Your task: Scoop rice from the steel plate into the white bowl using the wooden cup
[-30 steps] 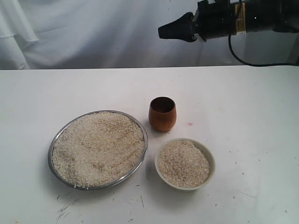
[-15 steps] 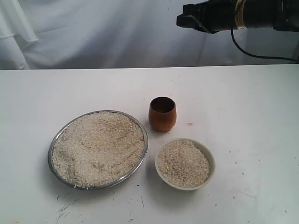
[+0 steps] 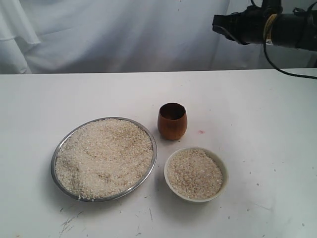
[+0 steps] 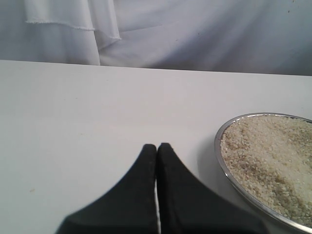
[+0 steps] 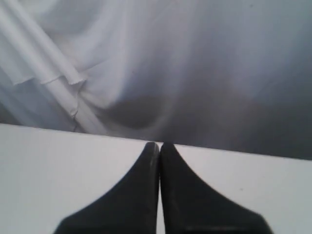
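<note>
The steel plate (image 3: 54, 161) sits front left on the table, heaped with rice (image 3: 104, 157). To its right stands the white bowl (image 3: 224, 169), filled with rice (image 3: 194, 174). Behind the bowl the wooden cup (image 3: 172, 125) stands upright, and nothing touches it. My right gripper (image 5: 159, 145) is shut and empty; its arm (image 3: 262, 26) hangs high at the back right, far from the cup. The left gripper (image 4: 157, 145) is shut and empty well above bare table beside the plate's rim (image 4: 222, 156). It is out of the exterior view.
A white cloth backdrop (image 3: 109, 34) hangs behind the table's far edge. A black cable (image 3: 292, 74) trails from the right arm. Stray grains and dark scuffs (image 3: 69, 223) mark the table's front.
The right arm has drawn back to the right along the top of the exterior view. Plate, bowl and cup have not moved.
</note>
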